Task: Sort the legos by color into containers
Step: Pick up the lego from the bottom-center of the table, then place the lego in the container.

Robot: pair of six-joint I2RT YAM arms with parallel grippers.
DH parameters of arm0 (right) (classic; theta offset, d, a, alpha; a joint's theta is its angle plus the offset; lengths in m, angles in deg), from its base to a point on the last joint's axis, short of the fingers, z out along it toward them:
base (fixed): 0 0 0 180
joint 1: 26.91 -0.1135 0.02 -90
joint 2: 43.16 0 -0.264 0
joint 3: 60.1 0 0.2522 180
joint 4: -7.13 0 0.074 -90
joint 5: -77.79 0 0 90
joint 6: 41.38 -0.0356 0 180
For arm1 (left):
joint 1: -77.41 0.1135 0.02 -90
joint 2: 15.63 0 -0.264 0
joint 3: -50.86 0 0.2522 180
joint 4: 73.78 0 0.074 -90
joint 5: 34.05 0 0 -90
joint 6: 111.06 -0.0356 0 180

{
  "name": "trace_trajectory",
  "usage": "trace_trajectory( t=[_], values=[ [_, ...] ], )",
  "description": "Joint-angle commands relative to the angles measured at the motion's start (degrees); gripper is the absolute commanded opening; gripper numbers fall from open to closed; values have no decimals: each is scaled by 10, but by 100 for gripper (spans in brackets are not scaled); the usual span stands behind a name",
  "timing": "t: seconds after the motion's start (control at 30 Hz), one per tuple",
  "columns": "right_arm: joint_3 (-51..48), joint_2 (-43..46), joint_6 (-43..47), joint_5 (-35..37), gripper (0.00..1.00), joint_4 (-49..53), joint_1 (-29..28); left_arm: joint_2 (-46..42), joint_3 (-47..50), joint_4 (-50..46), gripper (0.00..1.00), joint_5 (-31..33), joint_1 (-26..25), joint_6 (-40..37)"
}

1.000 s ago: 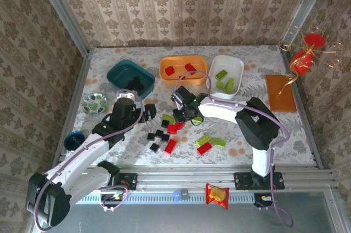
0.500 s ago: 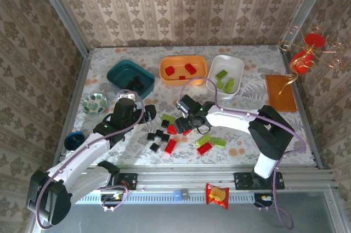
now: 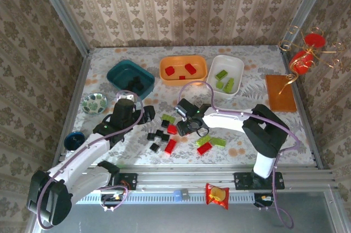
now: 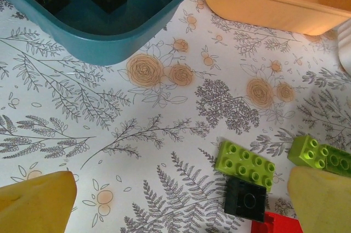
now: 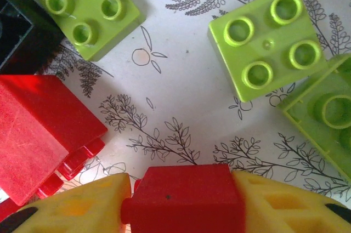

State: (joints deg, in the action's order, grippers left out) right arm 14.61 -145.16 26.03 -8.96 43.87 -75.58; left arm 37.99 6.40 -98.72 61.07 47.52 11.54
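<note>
My right gripper (image 5: pixel 184 206) is shut on a red lego (image 5: pixel 184 194), held low over the table amid loose lime legos (image 5: pixel 266 41) and another red one (image 5: pixel 38 129). From above, that gripper (image 3: pixel 187 126) sits at the pile of black, red and lime legos (image 3: pixel 164 137). My left gripper (image 3: pixel 147 114) stands open left of the pile, with nothing between its yellow fingers (image 4: pixel 38 203); a lime lego (image 4: pixel 245 164) and a black one (image 4: pixel 245 200) lie ahead of it. At the back stand the teal container (image 3: pixel 123 73) with black legos, the orange container (image 3: pixel 164 74) with red ones and the white container (image 3: pixel 237 67) with lime ones.
A patterned bowl (image 3: pixel 94 102) and a dark blue bowl (image 3: pixel 73 140) sit at the left. An orange board (image 3: pixel 280 92) and a red-and-gold wire ornament (image 3: pixel 303 57) stand at the right. A snack packet (image 3: pixel 217 194) lies on the front rail. Patterned walls enclose the table.
My right gripper shifted a little over the pile, opened and closed on a red lego. The left arm has hardly moved.
</note>
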Motion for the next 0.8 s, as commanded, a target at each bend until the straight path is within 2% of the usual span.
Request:
trace_trajectory(
  t=[0.0,0.13,0.27,0.37,0.53,0.77],
  values=[
    [-2,9,9,5,39,14,-4,-6,4,-2,100,-3,4,-3],
    [16,51,27,3,29,20,1,-18,10,6,100,-13,5,-5],
    [65,78,40,-5,27,10,36,-21,12,13,100,-25,5,-3],
    [128,58,42,-8,25,-6,80,-20,12,14,100,-28,6,2],
    [272,-56,27,-1,25,-11,147,-21,11,5,100,-43,5,9],
    [490,-237,-5,41,27,45,199,-23,16,-16,100,-52,-8,16]
  ],
)
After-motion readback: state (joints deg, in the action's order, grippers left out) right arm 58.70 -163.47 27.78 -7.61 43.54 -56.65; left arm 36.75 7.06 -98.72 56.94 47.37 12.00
